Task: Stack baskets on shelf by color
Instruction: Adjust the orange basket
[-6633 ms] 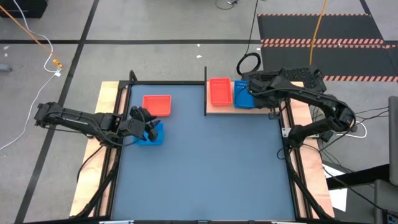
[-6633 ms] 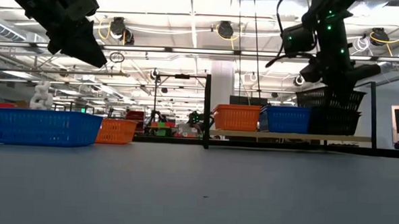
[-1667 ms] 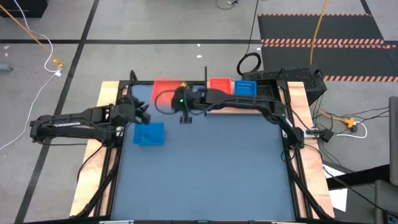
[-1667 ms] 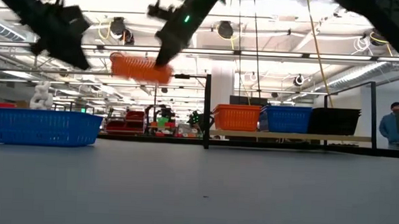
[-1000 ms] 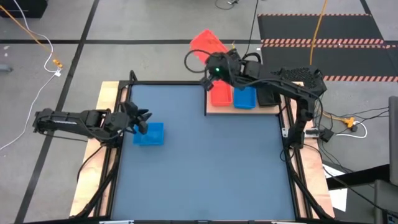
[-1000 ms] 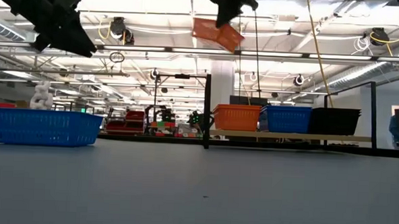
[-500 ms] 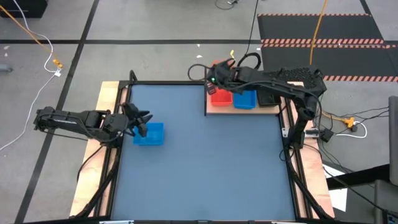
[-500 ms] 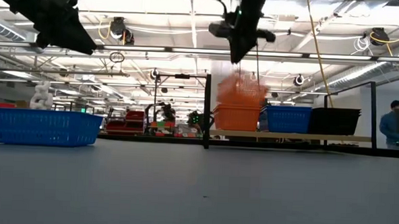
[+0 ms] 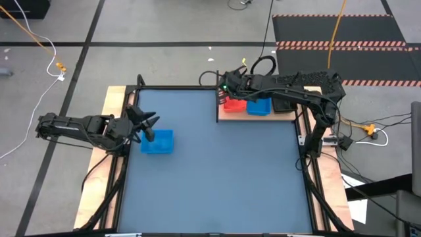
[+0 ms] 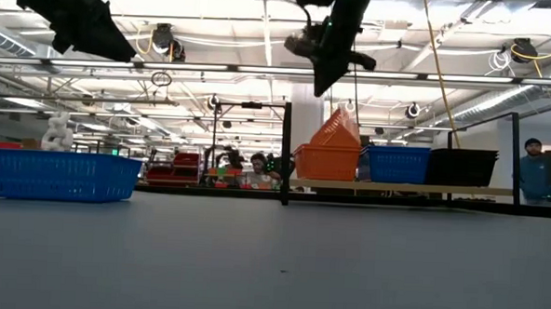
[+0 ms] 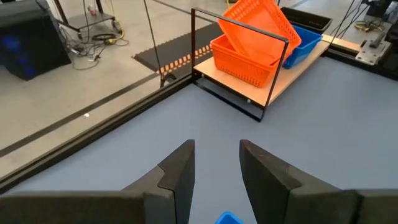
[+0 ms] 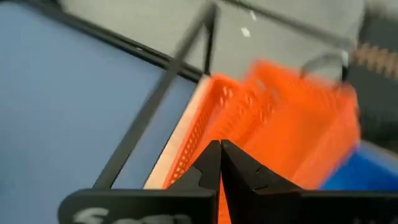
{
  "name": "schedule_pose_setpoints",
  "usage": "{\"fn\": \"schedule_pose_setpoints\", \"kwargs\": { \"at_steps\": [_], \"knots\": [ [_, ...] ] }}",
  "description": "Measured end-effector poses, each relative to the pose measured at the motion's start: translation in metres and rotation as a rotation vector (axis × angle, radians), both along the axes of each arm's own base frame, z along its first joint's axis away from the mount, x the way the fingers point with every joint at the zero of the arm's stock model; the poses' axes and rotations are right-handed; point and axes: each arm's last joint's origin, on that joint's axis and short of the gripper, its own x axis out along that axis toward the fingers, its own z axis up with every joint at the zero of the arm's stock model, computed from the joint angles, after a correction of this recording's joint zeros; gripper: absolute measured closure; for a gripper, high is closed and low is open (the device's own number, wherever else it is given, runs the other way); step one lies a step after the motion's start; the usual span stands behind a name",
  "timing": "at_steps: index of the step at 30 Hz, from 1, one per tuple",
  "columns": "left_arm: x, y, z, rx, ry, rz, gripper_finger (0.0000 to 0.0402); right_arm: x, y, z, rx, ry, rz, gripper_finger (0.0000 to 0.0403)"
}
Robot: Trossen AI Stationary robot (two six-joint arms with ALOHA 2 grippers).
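right tool (image 10: 328, 68) hovers above the shelf (image 10: 404, 187), fingers pressed together, holding nothing. orange basket (image 11: 258, 28) sits tilted in the lower orange basket (image 11: 244, 59), not nested. nudge it level before leaving. left tool (image 11: 214, 163) spread, hovering over the blue basket (image 9: 158, 141) on the desk (image 9: 217, 171).

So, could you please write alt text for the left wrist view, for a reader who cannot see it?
An orange basket lies tilted inside another orange basket on the wooden shelf, beside a blue basket. The left gripper is open over the blue table.
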Motion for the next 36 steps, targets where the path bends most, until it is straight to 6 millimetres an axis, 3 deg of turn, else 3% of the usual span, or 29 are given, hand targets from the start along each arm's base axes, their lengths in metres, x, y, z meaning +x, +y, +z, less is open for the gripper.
{"fn": "schedule_pose_setpoints", "kwargs": {
  "at_steps": [5,12,17,22,28,36],
  "knots": [
    [0.000,0.000,-0.001,-0.001,0.007,0.000,0.0275,-0.012,0.009,0.021,-0.177,0.246,0.397,0.0393],
    [-0.001,0.000,-0.002,-0.036,-0.001,0.009,0.0275,-0.022,0.023,0.021,-0.190,0.487,0.701,0.0348],
    [-0.001,-0.001,-0.003,-0.057,-0.006,0.008,0.0275,-0.009,0.033,0.013,-0.131,0.408,0.801,0.0290],
    [0.000,-0.002,-0.003,-0.059,0.000,-0.004,0.0275,0.010,0.044,-0.008,-0.135,0.495,0.960,0.0252],
    [0.001,-0.004,-0.004,-0.054,0.014,-0.021,0.0275,0.026,0.041,-0.038,-0.151,0.658,0.977,0.0243],
    [0.001,-0.004,-0.004,-0.052,0.016,-0.022,0.0275,0.023,0.036,-0.061,-0.043,0.817,0.962,0.0245]
  ]
}}
